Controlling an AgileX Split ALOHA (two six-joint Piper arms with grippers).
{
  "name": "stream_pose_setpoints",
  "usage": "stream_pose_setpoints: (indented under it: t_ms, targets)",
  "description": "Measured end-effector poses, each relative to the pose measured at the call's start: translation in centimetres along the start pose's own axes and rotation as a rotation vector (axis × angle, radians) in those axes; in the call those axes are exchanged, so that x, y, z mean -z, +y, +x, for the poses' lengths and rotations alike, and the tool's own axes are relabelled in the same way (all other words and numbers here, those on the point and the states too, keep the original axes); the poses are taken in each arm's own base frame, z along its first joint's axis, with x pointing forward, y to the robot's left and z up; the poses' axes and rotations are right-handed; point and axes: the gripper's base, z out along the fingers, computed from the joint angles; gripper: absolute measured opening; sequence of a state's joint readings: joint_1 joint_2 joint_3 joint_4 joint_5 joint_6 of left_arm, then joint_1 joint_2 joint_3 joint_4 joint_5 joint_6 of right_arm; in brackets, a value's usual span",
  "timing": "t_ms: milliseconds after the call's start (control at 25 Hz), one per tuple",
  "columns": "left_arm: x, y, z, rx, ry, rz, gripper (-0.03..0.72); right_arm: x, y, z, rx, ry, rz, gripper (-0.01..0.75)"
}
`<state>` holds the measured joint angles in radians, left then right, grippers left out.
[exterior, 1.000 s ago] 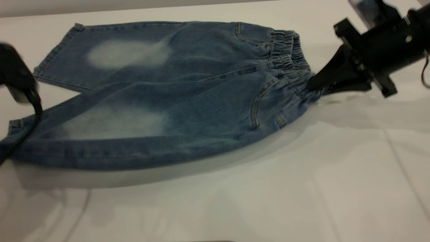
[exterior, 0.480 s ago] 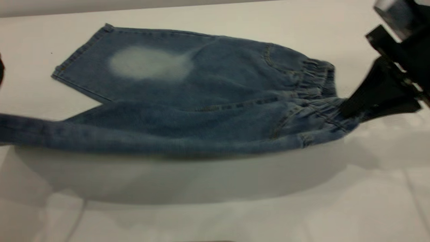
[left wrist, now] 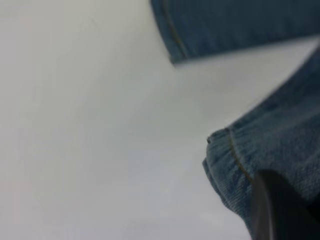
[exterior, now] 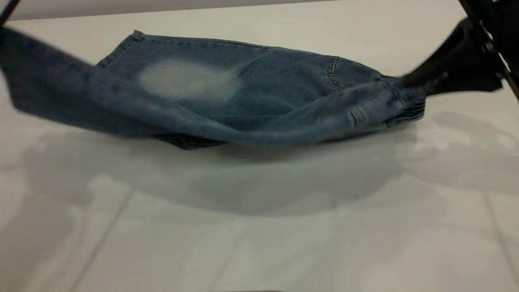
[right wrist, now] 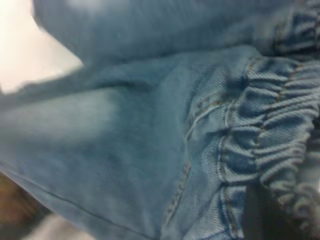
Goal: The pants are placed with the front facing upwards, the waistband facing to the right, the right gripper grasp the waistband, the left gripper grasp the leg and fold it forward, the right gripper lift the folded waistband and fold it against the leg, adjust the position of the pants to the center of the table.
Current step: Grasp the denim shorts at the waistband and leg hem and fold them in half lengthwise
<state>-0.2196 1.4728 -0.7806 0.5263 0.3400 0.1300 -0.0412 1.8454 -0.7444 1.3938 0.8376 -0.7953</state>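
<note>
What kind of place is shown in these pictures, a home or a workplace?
Probably a robot test bench, not a home: a plain white table bears only small denim pants, held up between the right gripper at the waistband and the left gripper at a leg.

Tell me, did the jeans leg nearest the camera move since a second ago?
Yes. The near leg of the pants has risen off the table, lifted toward the far leg, while the right gripper holds the waistband.

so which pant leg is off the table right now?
The near leg: lifted between the left gripper and right gripper. The far leg, with the pale knee patch showing, lies flat on the table.
</note>
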Motion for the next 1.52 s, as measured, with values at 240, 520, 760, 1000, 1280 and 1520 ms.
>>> stream_pose_setpoints:
  t_ms: [240, 520, 760, 1000, 1280, 1520]
  targets:
    - [-6.6, 1.3, -4.0, -0.010, 0.008, 0.026, 0.041, -1.8, -0.8, -2.6, -0.284, -0.110, -0.086, 0.039]
    - [-13.8, 2.0, -7.0, 0.006, 0.014, 0.034, 0.041, -4.4, -3.1, -5.5, -0.552, -0.182, -0.104, 0.039]
    - [-17.7, 2.8, -9.2, 0.043, -0.016, 0.012, 0.041, -5.5, -3.6, -8.1, -0.612, -0.232, -0.090, 0.039]
    - [-18.9, 3.5, -10.6, 0.053, -0.049, -0.012, 0.041, -5.7, -3.9, -8.9, -0.616, -0.270, -0.065, 0.040]
    - [-18.8, 3.8, -10.2, 0.059, 0.009, -0.014, 0.056, -5.7, -4.0, -8.9, -0.615, -0.274, -0.063, 0.062]
    - [-19.0, 4.9, -9.1, 0.114, 0.048, -0.034, 0.164, -5.6, -3.8, -9.1, -0.576, -0.277, -0.061, 0.125]
